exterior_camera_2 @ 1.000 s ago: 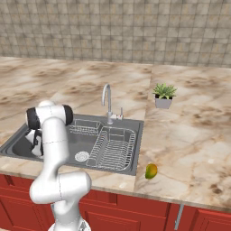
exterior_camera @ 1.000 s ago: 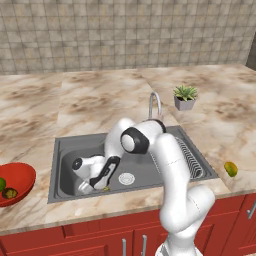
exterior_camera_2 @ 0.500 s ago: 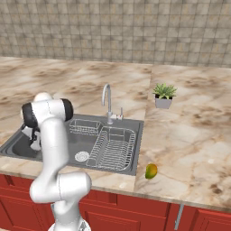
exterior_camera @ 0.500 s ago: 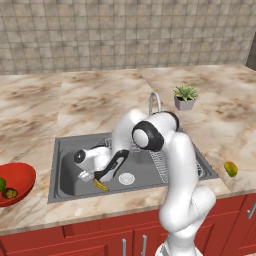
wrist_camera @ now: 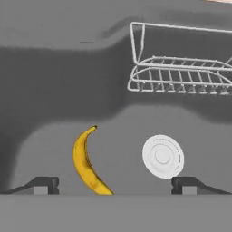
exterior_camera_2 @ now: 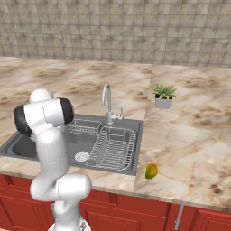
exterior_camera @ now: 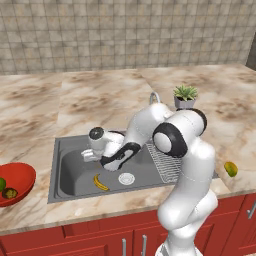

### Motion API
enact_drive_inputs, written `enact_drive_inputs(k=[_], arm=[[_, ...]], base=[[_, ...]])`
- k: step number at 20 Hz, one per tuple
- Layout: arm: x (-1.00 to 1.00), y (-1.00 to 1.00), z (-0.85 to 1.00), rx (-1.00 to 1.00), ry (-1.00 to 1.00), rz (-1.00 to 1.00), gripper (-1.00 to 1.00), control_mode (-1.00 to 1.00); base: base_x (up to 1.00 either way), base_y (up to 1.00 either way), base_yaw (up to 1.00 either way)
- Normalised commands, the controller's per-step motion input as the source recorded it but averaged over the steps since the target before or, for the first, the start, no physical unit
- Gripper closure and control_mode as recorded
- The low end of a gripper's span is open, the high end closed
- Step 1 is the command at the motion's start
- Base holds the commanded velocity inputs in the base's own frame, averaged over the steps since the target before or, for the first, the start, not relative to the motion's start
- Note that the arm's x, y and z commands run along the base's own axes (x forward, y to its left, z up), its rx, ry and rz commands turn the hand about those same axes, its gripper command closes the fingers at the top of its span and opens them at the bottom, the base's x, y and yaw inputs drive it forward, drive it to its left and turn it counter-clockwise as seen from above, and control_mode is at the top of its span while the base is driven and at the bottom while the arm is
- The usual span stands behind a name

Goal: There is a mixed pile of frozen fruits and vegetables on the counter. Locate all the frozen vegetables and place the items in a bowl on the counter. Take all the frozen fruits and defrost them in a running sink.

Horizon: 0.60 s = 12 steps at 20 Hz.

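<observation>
gripper (wrist_camera: 113,185) wide open, empty; banana (wrist_camera: 87,163) lay lower centre on sink (wrist_camera: 54,90) floor, left of drain (wrist_camera: 162,156).

The robot arm (exterior_camera: 185,165) is white, smooth and round, like fat tubes joined together. Its joints are black rings. The fingertips (wrist_camera: 43,185) are small, dark and flat.

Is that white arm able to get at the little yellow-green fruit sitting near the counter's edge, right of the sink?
Probably yes. The fruit lies alone on open counter, nothing over or around it. The gripper is open and empty above the banana in the sink, so the arm must lift out and swing across the wire rack.
</observation>
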Motion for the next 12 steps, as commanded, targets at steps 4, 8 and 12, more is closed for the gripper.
enact_drive_inputs(k=[4,8,12], arm=[[0.00,0.00,1.00,0.21,0.00,-0.13,-1.00,-1.00],[0.00,0.00,1.00,0.15,0.00,-0.13,-1.00,-1.00],[0.00,0.02,1.00,0.08,0.02,-0.12,-1.00,-1.00]], base=[[0.00,0.00,0.00],[0.00,0.00,0.00],[0.00,0.00,0.00]])
